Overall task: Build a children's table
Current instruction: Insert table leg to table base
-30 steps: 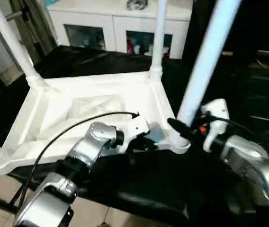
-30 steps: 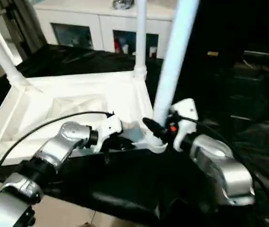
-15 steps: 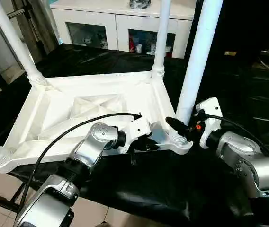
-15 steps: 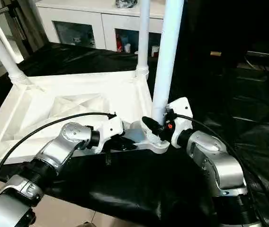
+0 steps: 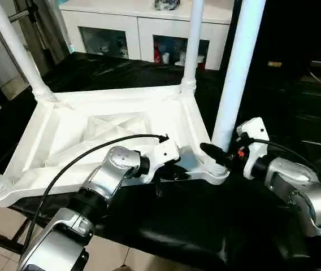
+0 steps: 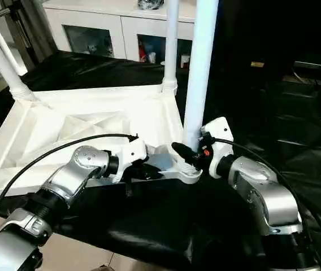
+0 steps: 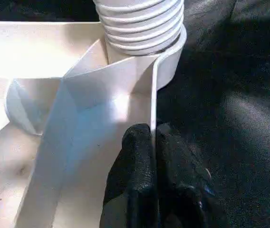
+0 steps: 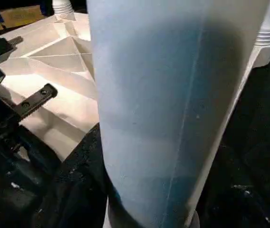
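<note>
Left gripper (image 7: 152, 142) pinches the near rim of the upturned children's table (image 5: 92, 130) just beside its near right corner socket. Right gripper (image 5: 220, 158) is closed around the leg (image 5: 234, 73) standing in that socket, low down, on the black-draped surface (image 5: 194, 220).

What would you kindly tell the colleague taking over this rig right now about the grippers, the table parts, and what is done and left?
Left gripper: shut on the near rim of the upside-down white plastic ribbed table top, beside the near right corner socket.
Right gripper: closed around the base of the long white tube leg standing in that socket.
Table top lies on the black cloth.
Done: four legs stand in the corner sockets.
Left: confirm this leg is fully seated, release, turn the table upright.
</note>
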Available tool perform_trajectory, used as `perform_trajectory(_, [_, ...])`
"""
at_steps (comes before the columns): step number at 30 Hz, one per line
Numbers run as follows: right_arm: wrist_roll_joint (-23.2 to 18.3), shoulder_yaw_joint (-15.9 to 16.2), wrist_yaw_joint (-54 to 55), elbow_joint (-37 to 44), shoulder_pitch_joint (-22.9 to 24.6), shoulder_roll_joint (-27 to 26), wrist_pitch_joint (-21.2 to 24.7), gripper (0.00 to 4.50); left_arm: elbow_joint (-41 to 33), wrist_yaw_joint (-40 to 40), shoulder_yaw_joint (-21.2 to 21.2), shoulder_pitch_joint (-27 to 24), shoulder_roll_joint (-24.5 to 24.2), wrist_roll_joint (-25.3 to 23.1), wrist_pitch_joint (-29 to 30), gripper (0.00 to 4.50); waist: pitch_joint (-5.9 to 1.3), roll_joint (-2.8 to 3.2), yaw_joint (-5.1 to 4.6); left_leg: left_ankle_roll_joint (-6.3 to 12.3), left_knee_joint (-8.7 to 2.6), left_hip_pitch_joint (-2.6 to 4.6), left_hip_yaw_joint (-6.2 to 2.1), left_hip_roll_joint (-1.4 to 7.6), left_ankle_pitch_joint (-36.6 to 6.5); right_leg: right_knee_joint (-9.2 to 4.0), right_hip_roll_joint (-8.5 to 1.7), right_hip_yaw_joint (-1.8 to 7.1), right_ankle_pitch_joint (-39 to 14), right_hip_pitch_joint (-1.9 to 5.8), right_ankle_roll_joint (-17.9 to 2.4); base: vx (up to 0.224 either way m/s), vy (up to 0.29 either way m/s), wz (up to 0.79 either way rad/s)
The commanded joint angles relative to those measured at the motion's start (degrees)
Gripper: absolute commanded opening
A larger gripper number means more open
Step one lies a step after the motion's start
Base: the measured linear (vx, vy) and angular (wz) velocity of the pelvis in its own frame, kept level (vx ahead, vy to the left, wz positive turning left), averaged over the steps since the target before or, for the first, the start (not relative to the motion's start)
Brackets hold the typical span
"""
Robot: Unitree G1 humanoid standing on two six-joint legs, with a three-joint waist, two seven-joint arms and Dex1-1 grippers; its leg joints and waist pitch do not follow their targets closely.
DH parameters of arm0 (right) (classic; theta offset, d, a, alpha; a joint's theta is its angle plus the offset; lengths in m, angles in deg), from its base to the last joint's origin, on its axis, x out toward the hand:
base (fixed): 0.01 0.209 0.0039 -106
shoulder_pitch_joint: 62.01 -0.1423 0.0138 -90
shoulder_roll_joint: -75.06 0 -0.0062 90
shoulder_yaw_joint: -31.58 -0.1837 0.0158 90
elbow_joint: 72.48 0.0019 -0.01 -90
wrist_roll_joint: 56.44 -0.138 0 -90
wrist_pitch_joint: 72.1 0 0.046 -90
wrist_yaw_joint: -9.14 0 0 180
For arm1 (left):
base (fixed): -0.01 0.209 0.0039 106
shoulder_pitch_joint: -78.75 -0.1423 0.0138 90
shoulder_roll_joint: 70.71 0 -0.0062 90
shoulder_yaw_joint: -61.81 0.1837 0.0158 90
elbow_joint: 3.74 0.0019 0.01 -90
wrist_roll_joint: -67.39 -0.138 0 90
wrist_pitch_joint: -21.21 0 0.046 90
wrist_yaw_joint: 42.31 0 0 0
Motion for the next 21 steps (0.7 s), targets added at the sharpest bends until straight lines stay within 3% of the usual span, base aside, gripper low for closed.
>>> perform_trajectory(1, [0.3, 0.3, -0.3, 0.3, 0.6, 0.6, 1.1, 1.91, 0.7, -0.5, -0.8, -0.4, -0.4, 1.3, 0.6, 0.00, -3.60, -1.74, 0.51, 5.32, -3.90, -0.22, -1.54, 4.52, -0.6, -3.63, -5.49, 2.38, -3.1, 3.03, -15.3, 0.000, 0.000, 0.00])
perform_trajectory(15, [-0.6, 0.1, -1.0, -0.1, 0.3, 1.0, 2.5, 1.91, 0.2, -1.1, -1.1, -0.6, -0.5, 1.0, 1.0, 0.00, -3.63, -1.77, 0.64, 5.69, -3.84, -0.15, -1.50, 4.58, -0.3, -3.58, -5.47, 2.36, -2.8, 2.98, -15.6, 0.000, 0.000, 0.00])
perform_trajectory(19, [-1.6, -0.9, -0.6, -1.0, 0.3, -0.3, 2.2, 1.91, 0.5, -1.0, -1.2, -0.5, -0.3, 1.0, 1.0, 0.00, -3.65, -1.86, 0.67, 5.56, -3.85, -0.13, -1.48, 4.57, -0.5, -3.59, -5.47, 2.35, -3.1, 2.97, -15.6, 0.000, 0.000, 0.00])
perform_trajectory(21, [-3.1, -2.8, -0.3, -2.7, 0.5, -1.8, 1.3, 1.91, 0.7, -0.8, -1.3, -0.2, 0.0, 1.0, 1.0, 0.00, -3.65, -1.58, 0.68, 5.52, -3.83, -0.16, -1.50, 4.53, -0.6, -3.60, -5.52, 2.35, -3.1, 2.92, -15.9, 0.000, 0.000, 0.00])
